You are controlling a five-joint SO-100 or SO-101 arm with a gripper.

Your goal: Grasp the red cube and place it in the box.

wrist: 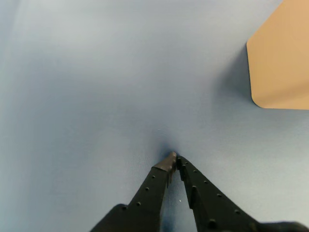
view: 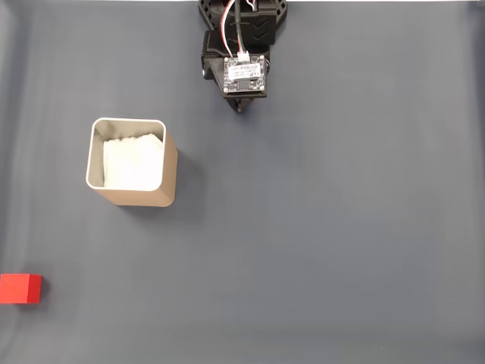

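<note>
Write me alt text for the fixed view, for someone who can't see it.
Top-down view of a dark grey table: a black robot arm reaches in from the top edge, its gripper holding nothing. A square tan box with white lining stands left of centre, and a small red cube sits apart from it at the lower left edge.

Even, soft light across the fixed view, and the grey surface [view: 318,243] reads evenly with darker patches toward the left edge and corners. The box [view: 132,163] throws a faint shadow to its right, its silvery inner wall catching a mild sheen. Sharp focus here. Over in the wrist view, the picture is bluish and softer; a small dark shadow pools at the pincer [wrist: 174,158] tips.
</note>
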